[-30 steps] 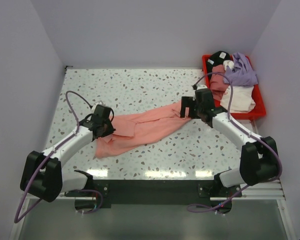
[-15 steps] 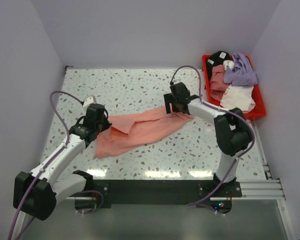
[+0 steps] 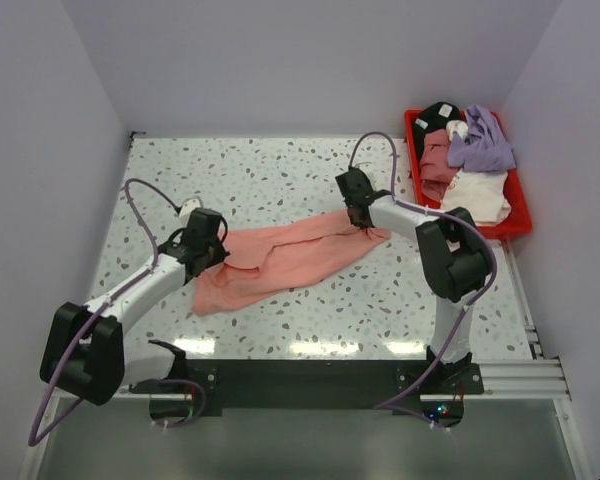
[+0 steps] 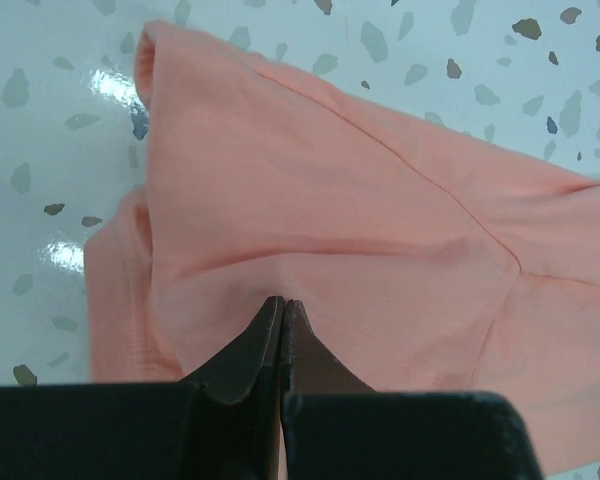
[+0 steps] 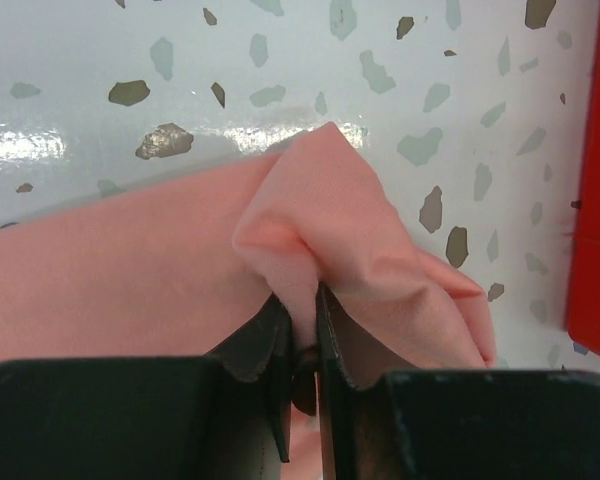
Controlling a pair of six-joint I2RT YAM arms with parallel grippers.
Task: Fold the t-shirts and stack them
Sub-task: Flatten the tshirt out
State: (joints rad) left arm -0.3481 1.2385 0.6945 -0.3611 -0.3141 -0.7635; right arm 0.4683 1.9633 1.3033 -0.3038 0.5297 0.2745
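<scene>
Salmon t-shirt (image 3: 295, 255) lies stretched out on the speckled table (image 3: 280, 170), running diagonally from front-left to back-right, roughly mid-table, rumpled and not folded. 2 arms, 1 at each end of it.

Left gripper (image 3: 206, 243) sits at the shirt's left end. In the left wrist view, left gripper (image 4: 282, 305) has both fingers pressed fully together, tips down on the pink cloth, with creases running into the tips, so it looks pinched on a thin bit of the salmon t-shirt (image 4: 380, 220). A hemmed edge shows at the left of that view.

Right gripper (image 3: 363, 217) is at the shirt's right end, near the red bin (image 3: 521, 203) but apart from it. In the right wrist view, right gripper (image 5: 300, 300) is nearly closed, with a raised fold of the salmon t-shirt (image 5: 320, 220) clamped between the fingers and bunching up above them.

The bin sits at the table's back-right corner and holds a loose pile: lavender t-shirt (image 3: 485, 140) on top, white t-shirt (image 3: 475, 195) toward the front, dusty rose t-shirt (image 3: 438, 160) on the left, black t-shirt (image 3: 440, 112) at the back. None folded.
</scene>
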